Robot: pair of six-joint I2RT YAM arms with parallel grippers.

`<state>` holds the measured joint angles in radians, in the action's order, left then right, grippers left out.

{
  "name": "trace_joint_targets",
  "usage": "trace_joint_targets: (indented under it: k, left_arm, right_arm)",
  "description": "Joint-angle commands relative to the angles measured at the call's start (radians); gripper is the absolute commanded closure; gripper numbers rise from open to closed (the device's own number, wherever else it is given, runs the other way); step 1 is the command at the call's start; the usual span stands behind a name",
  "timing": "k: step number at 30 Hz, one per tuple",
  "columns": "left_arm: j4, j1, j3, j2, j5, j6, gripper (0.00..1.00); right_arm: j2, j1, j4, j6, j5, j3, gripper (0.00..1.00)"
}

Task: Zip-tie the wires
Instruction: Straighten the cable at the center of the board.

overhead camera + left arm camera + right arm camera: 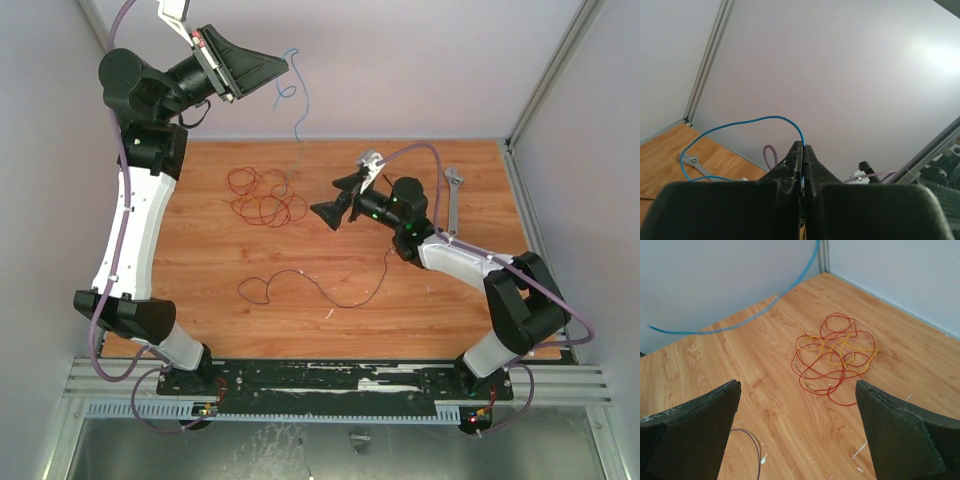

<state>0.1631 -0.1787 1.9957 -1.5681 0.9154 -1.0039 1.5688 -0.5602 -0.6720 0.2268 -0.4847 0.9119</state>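
Here, the wooden bench (400,310) carries the work, with both arms reaching over it from the near edge. The left hand (285,68) is raised high above the far-left corner, its jaws closed tight on a blue wire (755,120), which arches away from the tips and hangs down toward the far edge of the bench. The right hand (335,198) hovers low near the middle, wide open and gripping nothing, aimed at the tangle of wires (265,195). This tangle of red loops with some yellow strands lies loose and flat on the bench, just beyond the open jaws. A wrench (452,200) rests near the right edge, well apart from the tangle. A dark wire (320,290) trails alone across the near half of the bench. The zip tie cannot be made out in any view.

The step in hand appears to be gathering: one strand is lifted, but nothing is bundled yet. The next move probably calls for carrying the blue wire to the tangle, pinching the loops into one compact bunch, and locating the tie before any fastening. Such thin, springy loops are likely to slip out of a loose pinch.
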Motion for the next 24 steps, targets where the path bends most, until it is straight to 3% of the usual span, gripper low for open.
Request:
trace_joint_targets:
  k: [1,16,24]
  left_arm:
    - [0.021,0.006,0.004,0.014,0.014,-0.01,1.0]
    - [0.071,0.005,-0.009,0.051,0.023,-0.071,1.0]
    - [0.165,0.005,-0.06,0.072,0.032,-0.13,1.0]
  right_arm:
    - [-0.037,0.005,-0.038,0.0,-0.027,-0.005,0.01]
    - [-0.031,0.062,-0.09,0.068,0.22,0.035,0.01]
    - [0.001,0.069,-0.152,0.111,0.002,0.073,0.01]
